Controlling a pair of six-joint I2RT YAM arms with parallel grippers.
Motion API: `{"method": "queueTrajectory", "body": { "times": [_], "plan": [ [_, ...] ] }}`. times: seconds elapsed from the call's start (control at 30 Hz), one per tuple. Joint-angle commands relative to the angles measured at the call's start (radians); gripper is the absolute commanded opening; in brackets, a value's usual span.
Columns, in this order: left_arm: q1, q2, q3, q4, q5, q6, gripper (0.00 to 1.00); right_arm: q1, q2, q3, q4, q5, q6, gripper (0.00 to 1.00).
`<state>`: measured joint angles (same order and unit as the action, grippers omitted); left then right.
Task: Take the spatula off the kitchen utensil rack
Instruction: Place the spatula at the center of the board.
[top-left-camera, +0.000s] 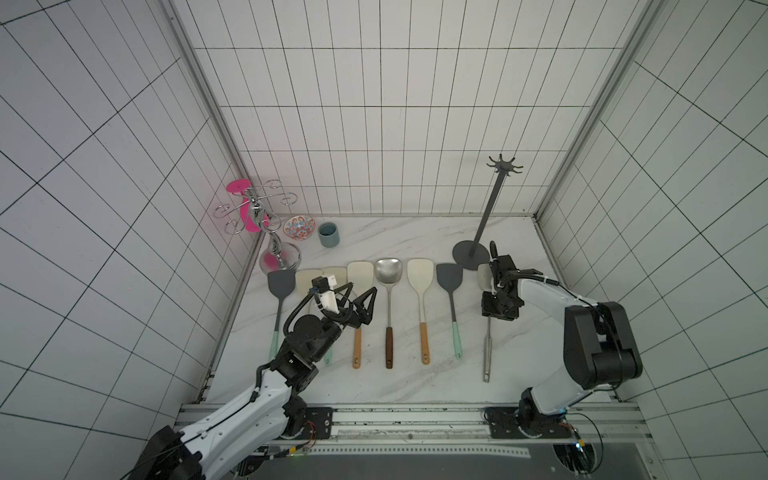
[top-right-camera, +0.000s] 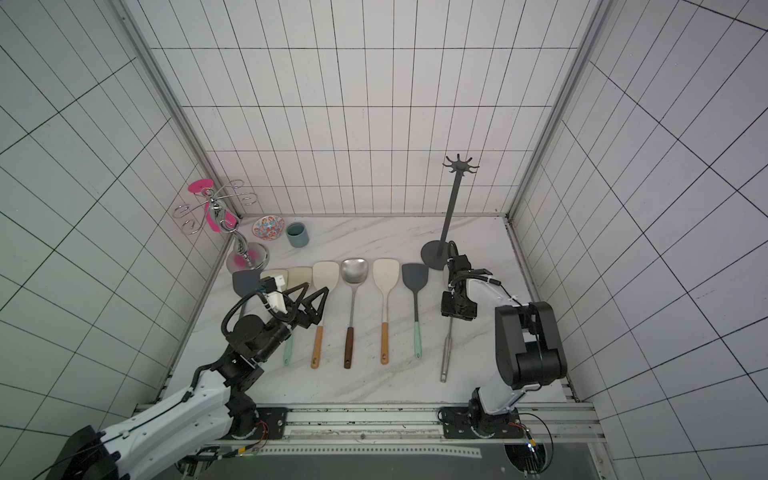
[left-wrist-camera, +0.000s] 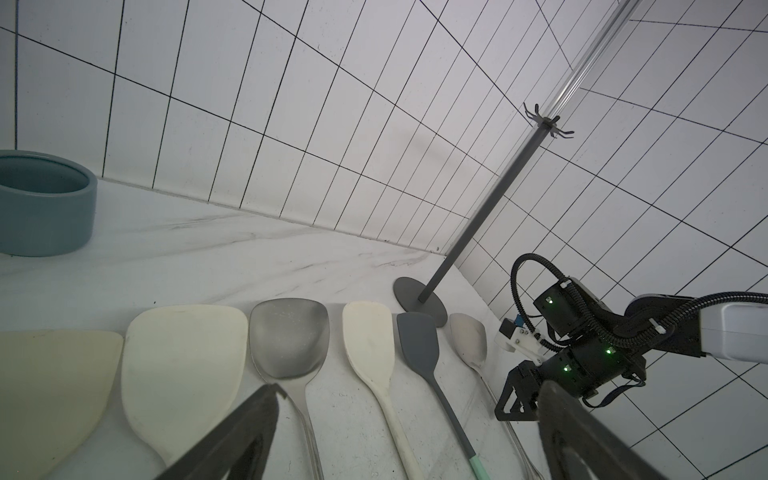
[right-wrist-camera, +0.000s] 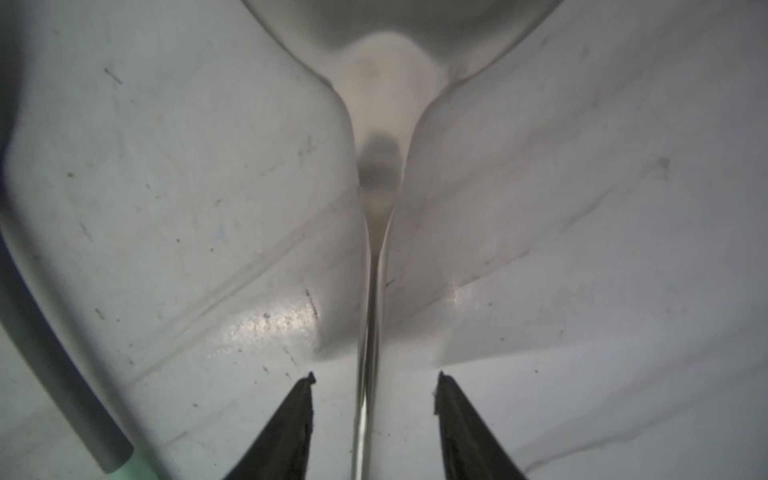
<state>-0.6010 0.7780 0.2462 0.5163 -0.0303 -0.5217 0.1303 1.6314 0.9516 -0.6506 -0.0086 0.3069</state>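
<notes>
Right pincer (right-wrist-camera: 375, 376) part-open astride spatula (right-wrist-camera: 380, 166) shaft, seemingly not touching; spatula flat, lengthwise front-to-back, blade toward rack (top-left-camera: 485, 220)

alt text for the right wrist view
Close up, a steel spatula lies on the marble table, its thin handle running between the open jaws of the right gripper, which don't touch it. A grey handle with a mint end lies beside it.

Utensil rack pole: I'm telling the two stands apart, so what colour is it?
Dark grey; the kitchen utensil rack shows best in a top view.
</notes>
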Motion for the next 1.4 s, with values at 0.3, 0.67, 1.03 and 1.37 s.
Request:
{"method": "queueTrajectory", "body": {
  "times": [0.3,0.67,1.03,1.37],
  "plan": [
    [0.005,-0.003,-0.012,0.013,-0.017,0.019,0.98,-0.009,0.106,0.177,-0.053,0.072,-0.089,0.11],
    [0.004,0.003,-0.013,0.014,-0.021,0.021,0.98,-0.006,0.142,0.217,-0.057,0.063,-0.107,0.00],
    [0.004,0.013,-0.013,0.019,-0.016,0.019,0.98,0.019,0.130,0.205,-0.060,0.058,-0.144,0.00],
    [0.005,0.010,-0.013,0.017,-0.012,0.019,0.98,0.049,0.123,0.210,-0.065,0.095,-0.161,0.00]
  ]
}}
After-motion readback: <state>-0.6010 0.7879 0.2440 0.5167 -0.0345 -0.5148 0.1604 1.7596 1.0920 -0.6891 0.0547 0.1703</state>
